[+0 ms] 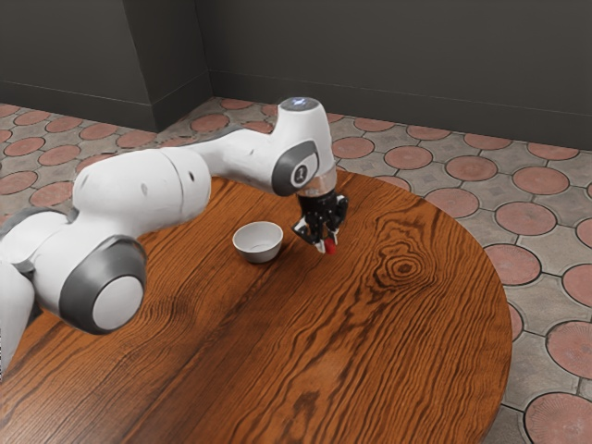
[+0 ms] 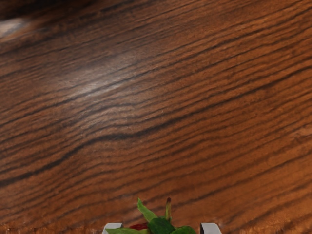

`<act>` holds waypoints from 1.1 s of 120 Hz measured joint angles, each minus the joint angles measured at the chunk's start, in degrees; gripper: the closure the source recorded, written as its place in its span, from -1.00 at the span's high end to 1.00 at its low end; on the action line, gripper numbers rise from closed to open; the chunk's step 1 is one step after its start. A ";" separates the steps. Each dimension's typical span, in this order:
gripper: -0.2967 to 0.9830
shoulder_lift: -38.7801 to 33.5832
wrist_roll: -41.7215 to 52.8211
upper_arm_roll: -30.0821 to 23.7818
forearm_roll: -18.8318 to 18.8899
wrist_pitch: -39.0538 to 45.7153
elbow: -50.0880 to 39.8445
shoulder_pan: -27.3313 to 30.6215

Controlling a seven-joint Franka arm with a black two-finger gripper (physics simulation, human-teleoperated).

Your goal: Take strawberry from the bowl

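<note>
The gripper point(image 1: 328, 242) is low over the table, on the exterior view's right of the bowl. It is shut on the red strawberry point(image 1: 330, 248), which is outside the bowl. In the wrist view the strawberry's green leaves point(image 2: 161, 225) lie between the two pale fingertips of the gripper point(image 2: 162, 229); most of the red fruit is hidden there. The white bowl point(image 1: 258, 242) stands upright on the table, a short way from the hand. Whether the strawberry touches the wood, I cannot tell.
The round wooden table point(image 1: 370, 361) has its curved edge on the exterior view's right. Beyond it are floor tiles point(image 1: 525, 218) and a dark wall point(image 1: 398, 65). Bare wood surrounds the hand and lies in front of the bowl.
</note>
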 joint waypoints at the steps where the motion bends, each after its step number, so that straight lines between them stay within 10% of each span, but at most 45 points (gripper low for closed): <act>1: -0.41 0.18 0.00 -0.13 0.00 0.01 0.00 -0.08; 38: -0.40 2.27 -0.01 -2.66 0.01 0.30 0.00 -0.55; 68: 0.19 1.40 0.78 -3.41 -0.02 2.45 -0.18 -0.65; 108: 0.44 -22.14 20.20 5.77 2.57 -15.52 -5.13 1.14; 132: 0.48 -42.19 34.97 8.28 4.48 -21.71 -22.87 3.79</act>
